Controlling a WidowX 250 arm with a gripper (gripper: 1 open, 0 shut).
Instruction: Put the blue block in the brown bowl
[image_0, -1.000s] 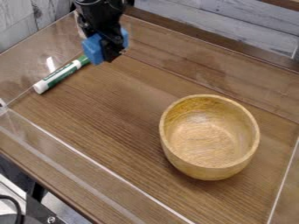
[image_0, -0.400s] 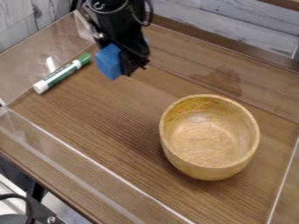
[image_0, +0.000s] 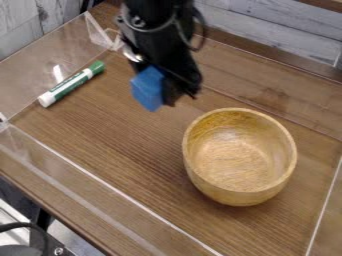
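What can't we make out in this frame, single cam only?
- Fingers on the blue block: hidden behind the block and the dark gripper body, motion-blurred.
- Arm above the gripper: cut off by the top edge.
- Green-and-white marker: any print too small to read.
- Brown bowl: its near inner wall is hidden by its own rim.
- Table front-left corner: cut off by the frame.
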